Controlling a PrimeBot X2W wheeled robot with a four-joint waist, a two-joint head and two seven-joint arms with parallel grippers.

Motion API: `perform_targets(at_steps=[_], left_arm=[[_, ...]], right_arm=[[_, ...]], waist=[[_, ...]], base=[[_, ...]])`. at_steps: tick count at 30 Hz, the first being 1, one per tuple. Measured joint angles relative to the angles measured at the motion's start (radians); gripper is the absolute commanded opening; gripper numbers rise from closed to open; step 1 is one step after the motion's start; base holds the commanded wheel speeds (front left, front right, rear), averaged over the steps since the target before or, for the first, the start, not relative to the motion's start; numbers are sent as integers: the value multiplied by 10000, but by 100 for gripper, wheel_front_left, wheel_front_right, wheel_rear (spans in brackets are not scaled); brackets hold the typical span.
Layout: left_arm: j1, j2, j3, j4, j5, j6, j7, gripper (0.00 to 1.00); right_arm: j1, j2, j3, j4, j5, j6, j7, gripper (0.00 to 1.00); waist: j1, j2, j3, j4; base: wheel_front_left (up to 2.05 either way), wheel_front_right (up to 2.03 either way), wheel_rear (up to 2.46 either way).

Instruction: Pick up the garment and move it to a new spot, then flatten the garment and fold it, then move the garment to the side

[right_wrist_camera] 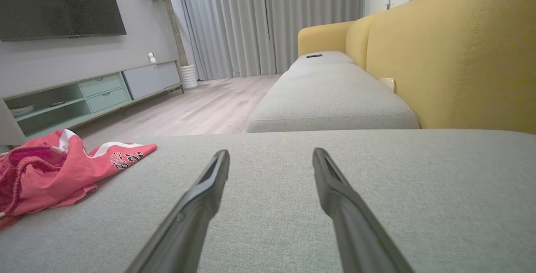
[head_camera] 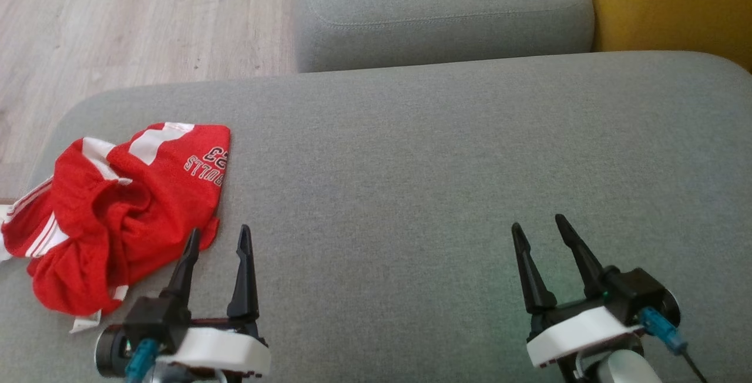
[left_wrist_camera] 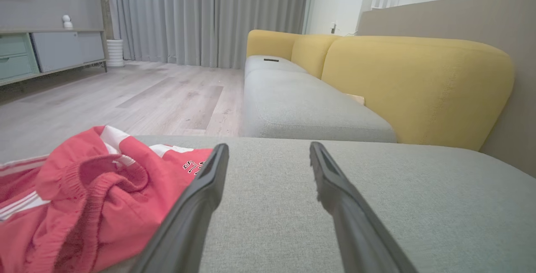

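As the head camera looks down, the red garment (head_camera: 117, 212) lies crumpled at the left end of the grey cushion (head_camera: 411, 183), with white stripes and upside-down lettering showing. The left gripper (head_camera: 219, 230) stands spread and empty just beside the garment's right hem, while the right gripper (head_camera: 538, 221), equally spread and empty, sits well apart to the right.

From the left wrist, the garment (left_wrist_camera: 83, 197) bunches in folds left of the left gripper (left_wrist_camera: 269, 146); whether it touches the finger cannot be told.

From the right wrist, the garment (right_wrist_camera: 54, 172) rests far left of the right gripper (right_wrist_camera: 271, 152).
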Motion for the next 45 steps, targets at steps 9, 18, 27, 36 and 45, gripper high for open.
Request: perform_targets(at_steps=[9,18,27,36,45], left_arm=[[165,10,-42,-79,761,113,-182,100],[163,15,-25,209,763,-17,-182,100],[152,17,-25,295,763,-12,-182,100],[147,23,54,397,765,236,-182,100],[151,36,401,464,871,351,-184,100]], right_arm=[[0,0,-98,295,-813,0,-217,100],[0,0,-280,318,-811,0,-217,100],[0,0,-339,324,-773,0,-217,100],[10,2,-341,355,-775,0,-221,100],[27,6,-299,357,-771,0,-226,100]], waist=[[0,0,-7,-90],[0,0,60,-128],[0,0,154,27],[0,0,223,686],[0,0,242,1906]], base=[[0,0,0],[0,0,0],[0,0,0],[0,0,0],[0,0,0]])
